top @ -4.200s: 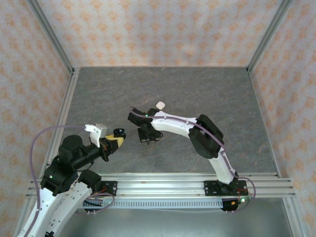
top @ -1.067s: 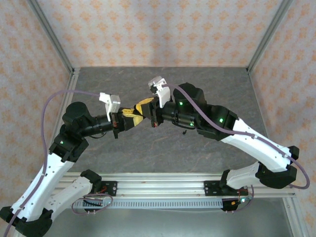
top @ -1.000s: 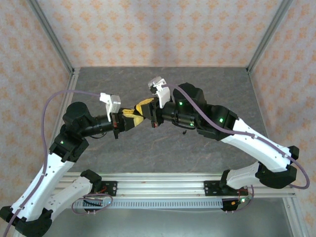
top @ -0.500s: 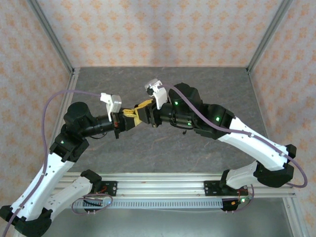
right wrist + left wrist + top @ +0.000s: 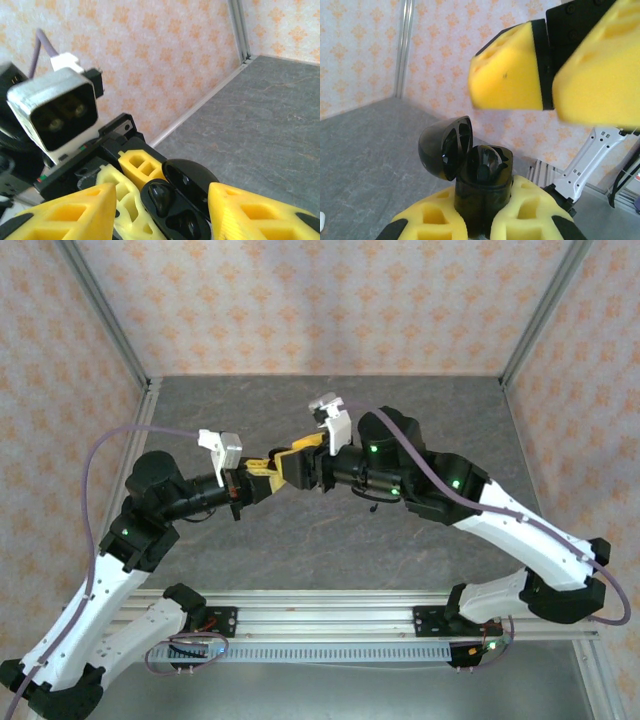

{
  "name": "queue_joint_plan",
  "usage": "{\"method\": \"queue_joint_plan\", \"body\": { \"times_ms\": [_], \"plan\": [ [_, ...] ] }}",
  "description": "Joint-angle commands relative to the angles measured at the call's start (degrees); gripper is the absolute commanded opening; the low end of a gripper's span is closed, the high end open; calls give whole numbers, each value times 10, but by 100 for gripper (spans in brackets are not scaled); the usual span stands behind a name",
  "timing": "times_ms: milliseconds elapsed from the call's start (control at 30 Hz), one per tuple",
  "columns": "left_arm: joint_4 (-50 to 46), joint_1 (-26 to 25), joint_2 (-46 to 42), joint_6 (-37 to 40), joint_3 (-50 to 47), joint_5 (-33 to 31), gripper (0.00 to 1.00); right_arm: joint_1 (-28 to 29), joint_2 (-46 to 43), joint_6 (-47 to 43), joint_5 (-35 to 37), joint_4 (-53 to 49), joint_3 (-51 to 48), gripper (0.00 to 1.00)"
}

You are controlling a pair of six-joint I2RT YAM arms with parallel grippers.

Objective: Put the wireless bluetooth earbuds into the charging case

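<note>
Above the table (image 5: 430, 420), the left gripper (image 5: 262, 472) clamps the black case (image 5: 482, 195), which overhead is too small to make out. The left wrist view shows it standing six-to-twelve, lid (image 5: 444, 150) at ten. The right gripper (image 5: 162, 200) is half-spread and empty.

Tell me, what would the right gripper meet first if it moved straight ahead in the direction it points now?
The open black charging case held by the left gripper. It sits directly ahead of the right gripper, between its open jaws, very close, though exact depth is unclear.
</note>
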Motion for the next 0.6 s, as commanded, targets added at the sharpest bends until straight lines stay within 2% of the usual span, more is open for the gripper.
{"method": "queue_joint_plan", "body": {
  "times_ms": [0, 167, 367, 567],
  "plan": [
    [52, -7, -8, -3, -11, -18, 0, -17, -26, 60, 27, 8, 0, 47],
    [79, -10, -8, -3, -22, -32, 0, -44, -27, 131, 15, -24, -6, 40],
    [94, -17, -9, -2, -35, -47, 0, -46, -6, 184, -52, 7, -7, 25],
    [101, -23, -3, 7, -37, -58, 0, -45, 18, 208, -78, 22, -22, 19]
  ]
}}
